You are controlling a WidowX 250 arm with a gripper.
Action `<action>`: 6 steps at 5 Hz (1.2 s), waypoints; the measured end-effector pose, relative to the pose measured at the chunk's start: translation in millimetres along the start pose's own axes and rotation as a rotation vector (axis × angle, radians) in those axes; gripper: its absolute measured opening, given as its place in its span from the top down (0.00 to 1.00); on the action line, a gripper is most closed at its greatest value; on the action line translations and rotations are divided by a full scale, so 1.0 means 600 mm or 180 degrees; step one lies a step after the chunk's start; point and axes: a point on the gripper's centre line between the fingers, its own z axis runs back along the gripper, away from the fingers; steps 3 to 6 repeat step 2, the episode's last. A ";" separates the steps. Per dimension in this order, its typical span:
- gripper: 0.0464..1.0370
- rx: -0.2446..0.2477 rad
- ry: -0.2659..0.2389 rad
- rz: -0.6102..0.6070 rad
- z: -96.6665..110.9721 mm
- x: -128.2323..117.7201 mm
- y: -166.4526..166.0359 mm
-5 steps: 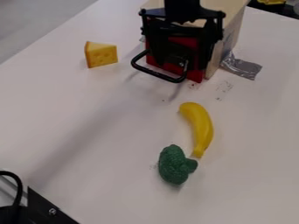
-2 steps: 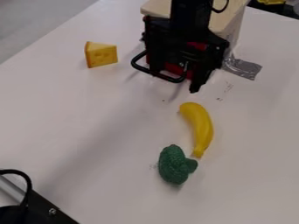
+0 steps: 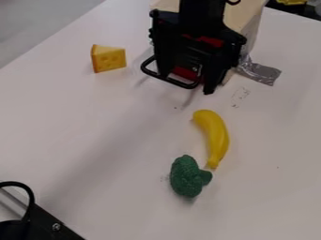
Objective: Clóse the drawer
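While the drawer [image 3: 184, 72] stays put | jaws have edged up the view | spread wide

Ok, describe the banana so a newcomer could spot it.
On the white table, look in front of the box with the red drawer. The banana is long, curved and yellow, unlike the green broccoli at its lower end or the wedge-shaped cheese.

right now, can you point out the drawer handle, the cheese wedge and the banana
Drawer handle [image 3: 175, 83]: camera view, on its black front bar.
Cheese wedge [image 3: 109, 60]: camera view, on its holed side face.
Banana [image 3: 217, 136]: camera view, midway along its curved body.
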 end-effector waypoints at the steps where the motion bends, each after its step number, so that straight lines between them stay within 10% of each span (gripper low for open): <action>1: 0.04 -0.0046 -0.0136 0.0015 0.026 -0.006 0.003; 6: 0.04 -0.0137 -0.0056 0.0043 0.031 -0.015 0.003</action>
